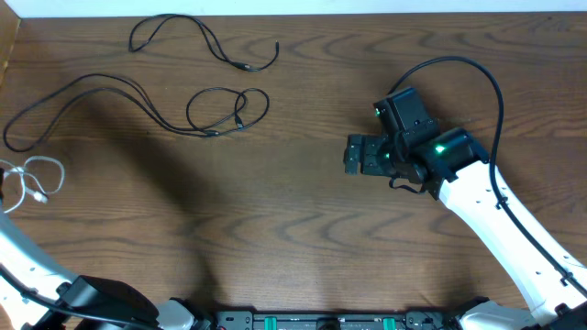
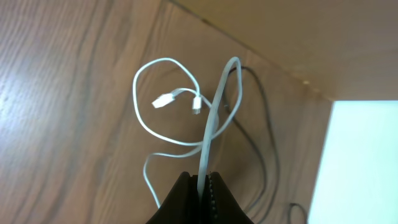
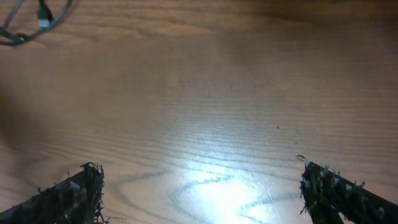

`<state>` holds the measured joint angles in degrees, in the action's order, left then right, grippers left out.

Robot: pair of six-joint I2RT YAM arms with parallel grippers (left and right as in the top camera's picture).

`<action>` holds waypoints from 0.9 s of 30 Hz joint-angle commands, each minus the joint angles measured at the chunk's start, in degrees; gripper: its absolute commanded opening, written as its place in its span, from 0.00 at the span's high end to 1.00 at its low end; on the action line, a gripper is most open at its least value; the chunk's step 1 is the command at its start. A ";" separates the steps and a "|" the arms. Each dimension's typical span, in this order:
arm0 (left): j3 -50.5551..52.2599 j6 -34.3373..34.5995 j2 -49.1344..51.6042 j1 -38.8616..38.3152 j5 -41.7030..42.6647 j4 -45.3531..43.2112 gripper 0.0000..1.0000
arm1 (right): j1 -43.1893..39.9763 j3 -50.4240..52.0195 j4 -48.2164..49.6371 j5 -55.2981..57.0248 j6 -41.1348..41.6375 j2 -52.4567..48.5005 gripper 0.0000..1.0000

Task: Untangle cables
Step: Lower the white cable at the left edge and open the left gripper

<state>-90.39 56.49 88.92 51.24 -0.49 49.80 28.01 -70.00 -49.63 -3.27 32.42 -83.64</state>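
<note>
One white cable [image 2: 211, 124] hangs pinched in the left gripper [image 2: 202, 178].

Overhead camera looking straight down on the whole table [image 1: 293, 238], left wrist camera aiming down from close above the white cable [image 2: 212, 124] — also showing at overhead's left edge, right wrist camera looking steeply down at mostly bare table, a black cable [image 3: 43, 23] at its top left corner.

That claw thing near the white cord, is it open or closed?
Shut. In the left wrist view the left jaws meet tightly around a strand of the white cable.
</note>
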 commanded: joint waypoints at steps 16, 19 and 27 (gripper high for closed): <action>2.80 -0.07 5.57 0.22 -3.63 9.55 0.93 | -0.15 2.25 0.20 -0.15 -0.28 -0.07 0.01; 2.78 -0.13 4.85 0.22 -3.56 8.37 0.92 | -0.15 2.25 0.24 -0.13 -0.28 -0.07 0.01; 2.78 -8.87 0.46 0.17 4.76 0.31 0.93 | -0.15 2.25 1.79 -0.15 -0.28 -0.07 0.01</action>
<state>-87.29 51.70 92.84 51.24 0.97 51.11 28.01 -68.07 -48.23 -3.27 32.42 -83.64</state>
